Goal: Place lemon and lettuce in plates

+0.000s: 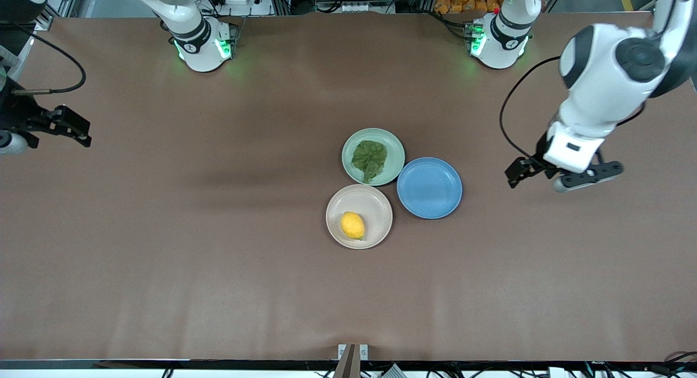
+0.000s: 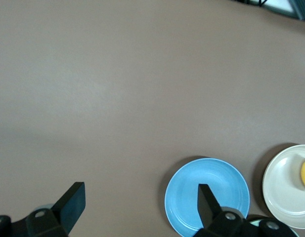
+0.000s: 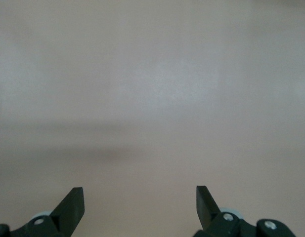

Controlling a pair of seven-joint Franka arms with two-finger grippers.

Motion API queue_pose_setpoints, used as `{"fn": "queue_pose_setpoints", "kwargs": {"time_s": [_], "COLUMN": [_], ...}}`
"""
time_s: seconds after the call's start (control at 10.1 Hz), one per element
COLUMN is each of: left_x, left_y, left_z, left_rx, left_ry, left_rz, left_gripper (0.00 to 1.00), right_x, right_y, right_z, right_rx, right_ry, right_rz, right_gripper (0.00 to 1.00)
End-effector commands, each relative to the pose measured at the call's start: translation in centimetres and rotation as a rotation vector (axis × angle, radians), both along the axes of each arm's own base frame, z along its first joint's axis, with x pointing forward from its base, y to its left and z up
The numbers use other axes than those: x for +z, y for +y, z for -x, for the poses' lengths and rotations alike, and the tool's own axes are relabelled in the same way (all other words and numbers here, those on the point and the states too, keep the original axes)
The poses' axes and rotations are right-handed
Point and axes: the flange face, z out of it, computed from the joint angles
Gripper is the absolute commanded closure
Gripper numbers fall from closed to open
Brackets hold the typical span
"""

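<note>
Already your lemon sits in the beige plate, and the lettuce lies in the mint plate touching it, farther from the front camera. Both end effectors hang open and empty: the left end effector toward the left arm's end of the surface, the right end effector waiting at the opposite end. Your main risk is a low left-arm sweep nudging the blue plate into the beige plate.

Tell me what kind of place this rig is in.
Probably a robotics lab, not a kitchen. A bare brown table carries only three plates, with the lemon and lettuce in two. Two arm bases are bolted along one edge, with cables and metal framing past it.
</note>
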Motion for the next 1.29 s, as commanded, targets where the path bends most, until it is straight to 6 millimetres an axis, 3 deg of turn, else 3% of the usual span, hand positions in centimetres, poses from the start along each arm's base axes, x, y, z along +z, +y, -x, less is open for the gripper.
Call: {"fn": "queue_pose_setpoints", "kwargs": {"time_s": [0.0, 0.3, 0.5, 0.79, 1.19], "left_x": [7.0, 11.6, 14.0, 14.3, 15.2], "left_y": [3.2, 5.6, 5.8, 4.9, 4.7], "left_z": [-1.9, -0.6, 0.6, 1.4, 2.6], "left_rx": [-0.07, -0.057, -0.143, -0.192, -0.23], "left_ry": [0.025, 0.009, 0.023, 0.095, 0.175], "left_rz": [0.009, -0.019, -0.039, -0.033, -0.022], "left_gripper": [0.0, 0.0, 0.0, 0.0, 0.0], "right_x": [1.3, 3.0, 3.0, 2.7, 3.9], "right_y": [1.1, 0.9, 0.9, 0.3, -0.2], "right_z": [2.2, 3.4, 3.7, 4.2, 4.2], "right_rx": [0.019, 0.005, 0.007, 0.003, -0.004], "right_ry": [-0.025, -0.041, -0.032, 0.008, 0.012], "right_rz": [-0.057, -0.14, -0.138, -0.132, -0.133], "right_gripper": [0.0, 0.0, 0.0, 0.0, 0.0]}}
